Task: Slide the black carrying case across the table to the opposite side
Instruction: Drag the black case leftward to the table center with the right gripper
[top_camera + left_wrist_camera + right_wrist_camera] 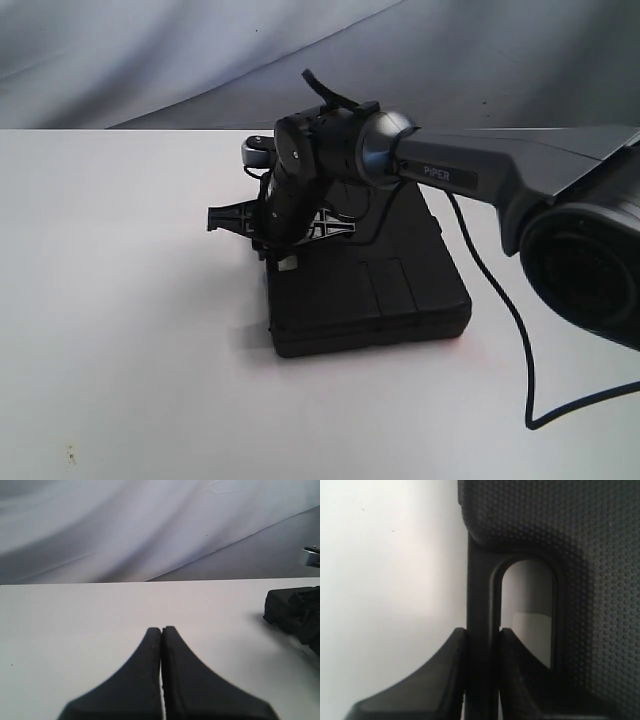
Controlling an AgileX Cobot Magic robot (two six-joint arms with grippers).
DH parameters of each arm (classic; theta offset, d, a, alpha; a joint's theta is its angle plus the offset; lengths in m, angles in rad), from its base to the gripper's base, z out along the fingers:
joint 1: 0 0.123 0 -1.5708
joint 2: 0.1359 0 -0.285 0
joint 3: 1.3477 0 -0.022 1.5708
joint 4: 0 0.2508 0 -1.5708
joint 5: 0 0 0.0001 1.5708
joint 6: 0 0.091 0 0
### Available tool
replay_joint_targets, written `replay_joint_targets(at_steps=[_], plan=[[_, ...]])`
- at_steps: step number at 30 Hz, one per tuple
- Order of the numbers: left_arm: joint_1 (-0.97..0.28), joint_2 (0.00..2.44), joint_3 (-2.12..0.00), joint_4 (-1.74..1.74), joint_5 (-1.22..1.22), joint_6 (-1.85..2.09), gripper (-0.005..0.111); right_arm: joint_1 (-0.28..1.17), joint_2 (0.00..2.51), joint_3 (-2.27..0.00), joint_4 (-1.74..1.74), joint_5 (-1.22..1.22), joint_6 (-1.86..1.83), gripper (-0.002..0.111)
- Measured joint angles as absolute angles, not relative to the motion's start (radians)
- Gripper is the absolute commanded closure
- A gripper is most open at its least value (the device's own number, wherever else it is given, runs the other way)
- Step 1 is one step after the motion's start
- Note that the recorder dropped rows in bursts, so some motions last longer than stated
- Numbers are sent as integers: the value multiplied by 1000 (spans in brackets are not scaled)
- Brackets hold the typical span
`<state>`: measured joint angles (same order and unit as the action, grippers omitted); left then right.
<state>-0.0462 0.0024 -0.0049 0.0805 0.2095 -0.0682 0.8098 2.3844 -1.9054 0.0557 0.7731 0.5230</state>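
Snugly, case handle [480,587], inside right tool [481,639]

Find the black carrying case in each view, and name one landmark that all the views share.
Exterior view: the black carrying case lies at centre, under the right arm.
Left wrist view: not clearly in it; a dark shape at the frame's edge could be gripper or case.
Right wrist view: it fills about half the picture, its handle between the right gripper's fingers.
Shared landmark: the white table.

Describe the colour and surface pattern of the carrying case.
The carrying case is black with a fine dotted texture, clearest in the right wrist view.
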Motion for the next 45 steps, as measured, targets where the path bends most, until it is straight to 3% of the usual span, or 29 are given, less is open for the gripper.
replay_joint_targets(at_steps=[25,45], plan=[[-46,2,-5,80,210,-68,107,814,2395,-1913,49,720,570,108],[-46,2,-5,80,210,-68,107,825,2389,-1914,-180,801,665,108]])
